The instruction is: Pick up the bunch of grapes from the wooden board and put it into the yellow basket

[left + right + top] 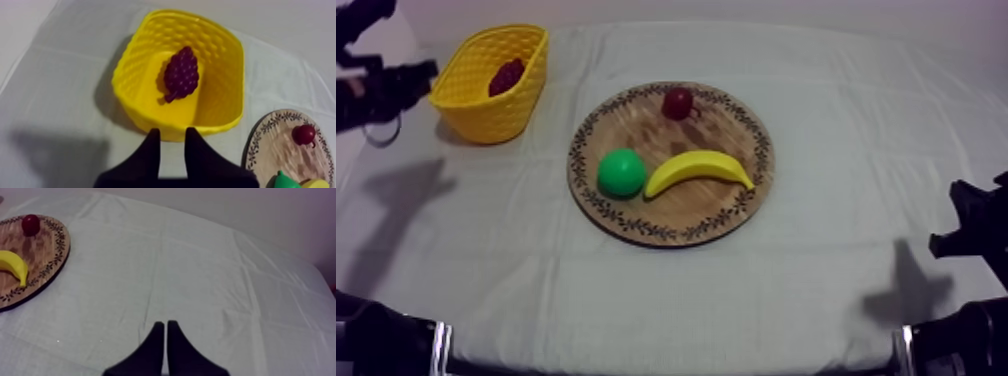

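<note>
The bunch of grapes [181,74], dark purple, lies inside the yellow basket [140,90]. In the top view the basket [486,115] stands at the far left of the table with the grapes [506,76] in it. My left gripper [172,142] hangs open just outside the basket's near wall, with nothing between its fingers. It sits beside the basket's left side [424,72] in the top view. The wooden board [736,215] at mid-table holds a small red fruit [678,102], a green pear [622,172] and a banana [698,170]. My right gripper [165,325] is shut on nothing over bare cloth.
My right arm [976,225] rests low at the table's right side, well away from the board [45,273]. The grey-white cloth shows creases. Open cloth lies between the board and the right edge, and in front of the basket.
</note>
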Motion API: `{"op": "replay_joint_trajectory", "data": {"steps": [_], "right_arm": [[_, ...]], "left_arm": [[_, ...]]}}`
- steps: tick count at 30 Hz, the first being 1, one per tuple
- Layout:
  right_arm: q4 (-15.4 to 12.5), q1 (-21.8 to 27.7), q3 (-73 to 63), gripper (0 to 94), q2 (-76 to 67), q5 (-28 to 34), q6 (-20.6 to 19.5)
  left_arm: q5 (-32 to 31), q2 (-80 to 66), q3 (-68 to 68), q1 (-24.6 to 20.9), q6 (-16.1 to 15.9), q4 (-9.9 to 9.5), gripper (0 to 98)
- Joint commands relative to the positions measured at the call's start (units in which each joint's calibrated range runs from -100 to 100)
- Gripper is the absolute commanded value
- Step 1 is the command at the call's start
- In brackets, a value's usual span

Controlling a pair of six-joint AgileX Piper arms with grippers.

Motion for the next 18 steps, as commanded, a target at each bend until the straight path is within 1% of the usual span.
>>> {"op": "replay_joint_trajectory", "data": {"steps": [1, 5, 7, 8, 11, 16, 17, 18], "right_arm": [[0.0, 0.0, 0.0, 0.5, 0.0, 0.0, 0.0], [0.0, 0.0, 0.0, 0.5, 0.0, 0.0, 0.0], [0.0, 0.0, 0.0, 0.5, 0.0, 0.0, 0.0], [0.0, 0.0, 0.0, 0.5, 0.0, 0.0, 0.0], [0.0, 0.0, 0.0, 0.5, 0.0, 0.0, 0.0], [0.0, 0.0, 0.0, 0.5, 0.0, 0.0, 0.0], [0.0, 0.0, 0.0, 0.5, 0.0, 0.0, 0.0], [0.0, 0.0, 0.0, 0.5, 0.0, 0.0, 0.0]], "left_arm": [[-0.4, -11.2, 11.6, -0.4, -0.2, 0.08, 13.8], [-0.6, -21.5, 19.4, -0.7, -0.1, 0.16, 4.7], [0.0, -26.7, 22.5, -0.4, -0.2, 0.28, 2.4], [0.8, -29.2, 23.7, -0.1, -0.7, 0.66, 1.7], [4.3, -36.4, 25.9, 1.2, -3.3, 2.46, 0.6], [8.0, -46.3, 28.6, 3.8, -6.8, 4.11, 0.2], [8.6, -48.1, 29.0, 4.1, -7.7, 4.72, 0.2], [9.3, -49.9, 29.4, 4.0, -9.1, 5.77, 0.1]]}}
